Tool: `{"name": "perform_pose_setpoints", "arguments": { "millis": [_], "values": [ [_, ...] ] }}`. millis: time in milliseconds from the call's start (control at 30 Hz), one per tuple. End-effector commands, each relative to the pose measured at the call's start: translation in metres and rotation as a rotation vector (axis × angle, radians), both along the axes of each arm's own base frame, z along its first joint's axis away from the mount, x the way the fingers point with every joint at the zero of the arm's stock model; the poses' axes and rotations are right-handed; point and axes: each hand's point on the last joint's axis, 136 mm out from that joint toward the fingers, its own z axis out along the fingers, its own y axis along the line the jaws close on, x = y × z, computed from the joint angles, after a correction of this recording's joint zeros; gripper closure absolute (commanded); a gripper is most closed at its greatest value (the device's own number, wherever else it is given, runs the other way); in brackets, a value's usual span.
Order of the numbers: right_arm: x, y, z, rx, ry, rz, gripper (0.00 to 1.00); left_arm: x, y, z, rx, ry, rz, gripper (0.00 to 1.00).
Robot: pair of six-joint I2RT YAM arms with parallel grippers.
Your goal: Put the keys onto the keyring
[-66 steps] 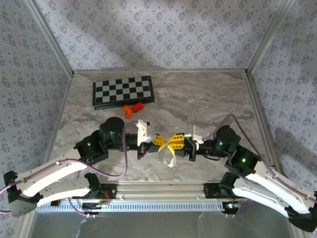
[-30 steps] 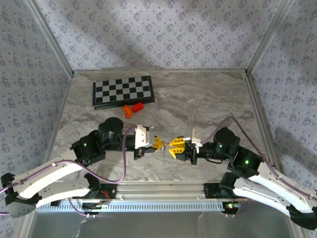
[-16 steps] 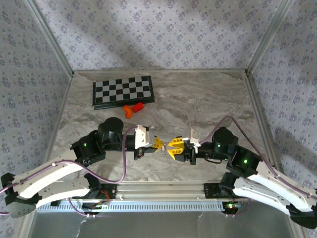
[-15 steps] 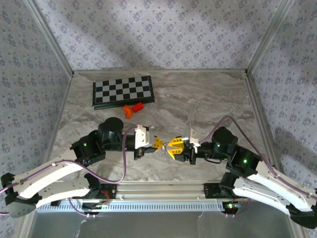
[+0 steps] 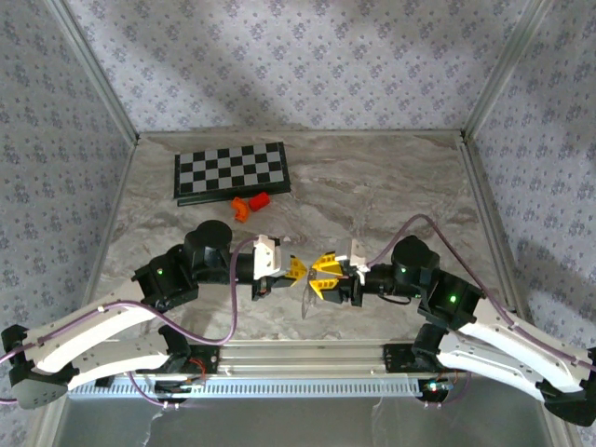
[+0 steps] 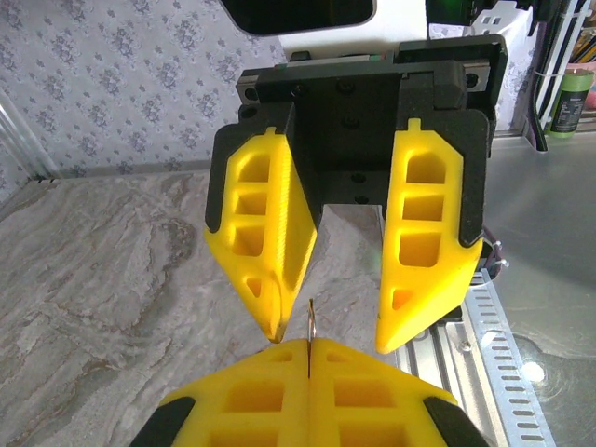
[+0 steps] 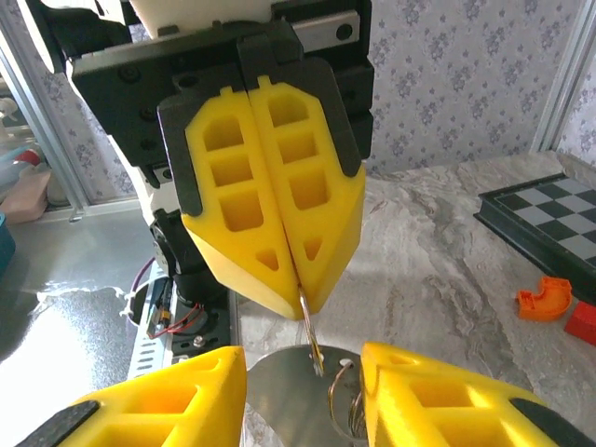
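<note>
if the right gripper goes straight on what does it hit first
Most likely the thin silver piece sticking out of the shut left gripper, which faces it tip to tip; that piece lines up with the gap between the right gripper's open jaws.

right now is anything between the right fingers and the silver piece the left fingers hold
Nothing visible does. The left fingers are shut on the thin silver piece, and its tip pokes into the open gap between the right fingers. A wire ring sits close beside it in that gap, not in front of it.
</note>
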Motion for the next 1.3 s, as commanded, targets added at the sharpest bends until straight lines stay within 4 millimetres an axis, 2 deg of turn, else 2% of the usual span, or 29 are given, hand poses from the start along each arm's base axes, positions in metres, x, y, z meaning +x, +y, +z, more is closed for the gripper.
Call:
{"name": "perform_pose_setpoints", "arguments": {
  "millis": [0, 200, 467, 600, 667, 767, 1267],
  "values": [
    [-0.003, 0.002, 0.016, 0.045, -0.027, 0.015, 0.64, -0.008, 0.0, 0.024, -0.059, -0.04, -0.038, 1.0],
    [-0.001, 0.002, 0.014, 0.039, -0.029, 0.005, 0.75, -0.007, 0.0, 0.022, -0.059, -0.036, -0.038, 1.0],
    [0.002, 0.002, 0.015, 0.032, -0.059, -0.011, 0.99, -0.007, -0.001, 0.022, -0.059, -0.031, -0.036, 1.0],
    [0.001, 0.001, 0.014, 0.017, -0.086, -0.007, 1.0, -0.007, 0.0, 0.022, -0.059, -0.021, -0.029, 0.98],
    [-0.001, 0.0, 0.016, 0.018, -0.1, 0.0, 1.0, -0.007, 0.0, 0.021, -0.059, -0.012, -0.026, 0.83],
    [-0.006, -0.003, 0.02, 0.032, -0.125, 0.02, 1.0, -0.007, 0.002, 0.019, -0.063, -0.003, -0.02, 0.75],
    [-0.018, 0.0, 0.041, 0.134, -0.18, 0.086, 1.0, -0.02, -0.002, 0.025, -0.123, 0.047, -0.097, 0.76]
  ]
}}
